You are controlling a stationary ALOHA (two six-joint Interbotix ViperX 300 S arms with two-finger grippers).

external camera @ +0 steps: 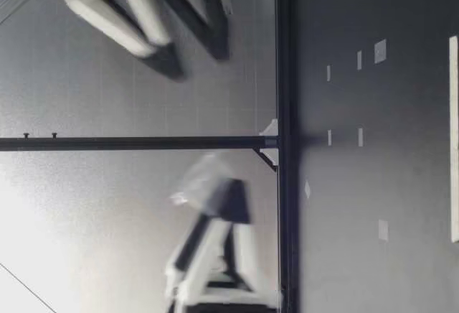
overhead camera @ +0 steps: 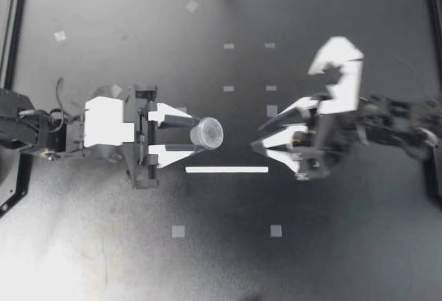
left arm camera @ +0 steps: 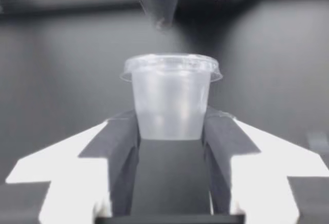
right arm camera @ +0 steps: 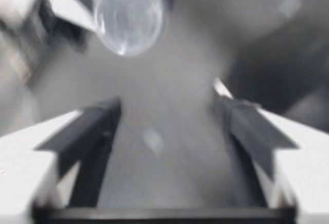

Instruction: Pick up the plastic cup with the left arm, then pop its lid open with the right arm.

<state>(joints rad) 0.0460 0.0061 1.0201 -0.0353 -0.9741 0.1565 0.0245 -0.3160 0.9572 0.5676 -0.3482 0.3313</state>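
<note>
No text, label or number can be read

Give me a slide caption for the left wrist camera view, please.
My left gripper shut on a small clear plastic cup, gripped low on its sides, with the dark table beyond.

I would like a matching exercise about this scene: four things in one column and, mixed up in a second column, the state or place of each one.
Things
1. left gripper
2. right gripper
3. cup
4. white strip

States or places
A. lies flat on the table
B. open, holds nothing
C. shut on the cup
D. clear, held above the table

Pairs: 1-C, 2-B, 3-D, 4-A.
</note>
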